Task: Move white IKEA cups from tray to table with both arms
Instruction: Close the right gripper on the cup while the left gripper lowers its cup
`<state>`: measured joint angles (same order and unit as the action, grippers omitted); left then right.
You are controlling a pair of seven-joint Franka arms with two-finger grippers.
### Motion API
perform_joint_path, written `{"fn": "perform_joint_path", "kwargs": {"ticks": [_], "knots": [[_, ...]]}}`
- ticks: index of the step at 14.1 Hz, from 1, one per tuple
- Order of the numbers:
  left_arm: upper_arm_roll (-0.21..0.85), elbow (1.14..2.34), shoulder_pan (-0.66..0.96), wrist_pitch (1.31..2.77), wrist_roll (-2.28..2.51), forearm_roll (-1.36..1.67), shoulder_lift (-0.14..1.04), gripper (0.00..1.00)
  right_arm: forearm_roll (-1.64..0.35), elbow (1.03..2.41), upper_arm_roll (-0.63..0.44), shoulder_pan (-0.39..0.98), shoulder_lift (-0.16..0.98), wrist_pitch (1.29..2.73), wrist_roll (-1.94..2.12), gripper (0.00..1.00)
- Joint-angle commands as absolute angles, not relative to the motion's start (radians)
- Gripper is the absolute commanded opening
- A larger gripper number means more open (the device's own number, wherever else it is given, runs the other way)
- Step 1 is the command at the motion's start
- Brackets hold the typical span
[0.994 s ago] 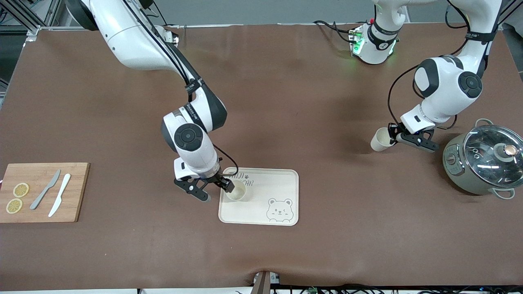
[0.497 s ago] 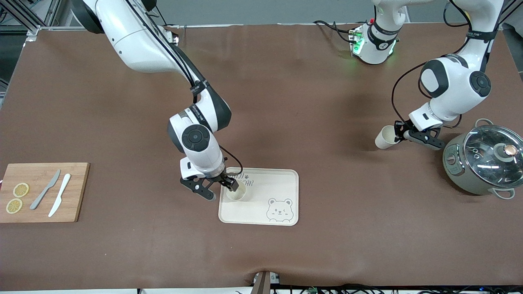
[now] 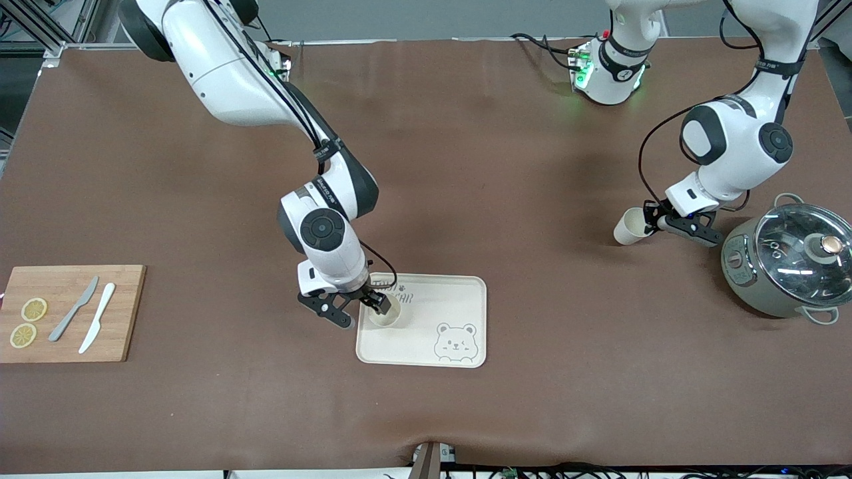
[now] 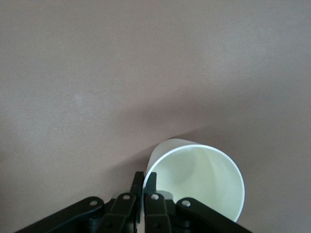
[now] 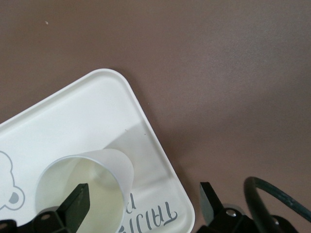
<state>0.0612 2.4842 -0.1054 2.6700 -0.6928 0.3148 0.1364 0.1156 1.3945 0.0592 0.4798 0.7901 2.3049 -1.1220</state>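
From the front camera, the bear tray (image 3: 426,320) serves as the landmark on the brown table (image 3: 466,166). Toward the right arm's end of the table from the tray lies a wooden cutting board (image 3: 63,313) bearing two lemon slices (image 3: 28,322) and two knives, one grey (image 3: 74,309) and one white (image 3: 97,326). Toward the left arm's end from the tray stands one lidded pot (image 3: 789,259). There are two white cups. One cup (image 3: 385,313) stands upright on the tray, mouth up, at the tray's end toward the right arm. The right gripper (image 3: 355,308) straddles that cup's wall with its fingers spread apart, one inside the mouth, one outside off the tray's edge. The second cup (image 3: 630,226) is held above the bare table, well apart from the tray toward the left arm's end, beside the pot. It is tilted almost on its side. The left gripper (image 3: 655,221) is clamped on its rim.

In the left wrist view, the left gripper's fingers (image 4: 146,194) pinch the rim of the tilted cup (image 4: 204,177), its mouth facing the camera, over bare table.

In the right wrist view, the upright cup (image 5: 87,191) sits near the tray's (image 5: 73,111) rounded corner, one finger (image 5: 77,204) inside it and the other outside.
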Motion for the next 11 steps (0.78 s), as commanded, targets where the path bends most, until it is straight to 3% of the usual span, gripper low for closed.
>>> {"fn": "perform_joint_path", "kwargs": {"ticks": [1, 11], "knots": [[0.071, 2.493, -0.114, 2.695, -0.735, 0.342, 0.143, 0.0, 0.144, 1.35, 0.057, 0.488, 0.831, 2.315, -1.152, 1.0], [0.072, 2.49, -0.129, 2.714, -0.752, 0.342, 0.16, 0.0, 0.149, 1.351, 0.057, 0.497, 0.854, 2.335, -1.151, 1.0]]}}
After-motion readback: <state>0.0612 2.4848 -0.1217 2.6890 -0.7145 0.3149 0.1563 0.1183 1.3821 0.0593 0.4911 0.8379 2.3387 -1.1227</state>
